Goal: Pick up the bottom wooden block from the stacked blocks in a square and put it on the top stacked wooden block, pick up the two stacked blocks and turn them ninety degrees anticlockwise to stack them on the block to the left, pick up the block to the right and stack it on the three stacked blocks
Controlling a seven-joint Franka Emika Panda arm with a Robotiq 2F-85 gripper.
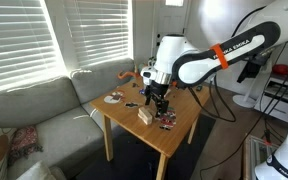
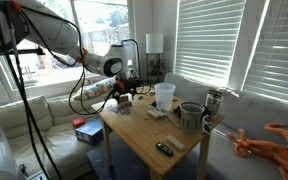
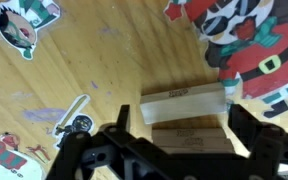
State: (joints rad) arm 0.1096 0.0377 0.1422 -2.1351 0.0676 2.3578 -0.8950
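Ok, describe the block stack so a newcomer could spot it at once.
Find the small wooden table beside the grey sofa, then the black gripper above it. The stacked blocks sit just below: plain pale tan wood, unlike the dark speckled bits beside them.

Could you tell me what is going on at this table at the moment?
A robot arm is working over a small wooden table beside a couch. Its gripper hangs low over a few pale wooden blocks. In the wrist view the jaws stand open, one on each side of the blocks, and nothing is held yet. It looks about to close on them, though I cannot tell whether the blocks are stacked or simply lying next to each other.
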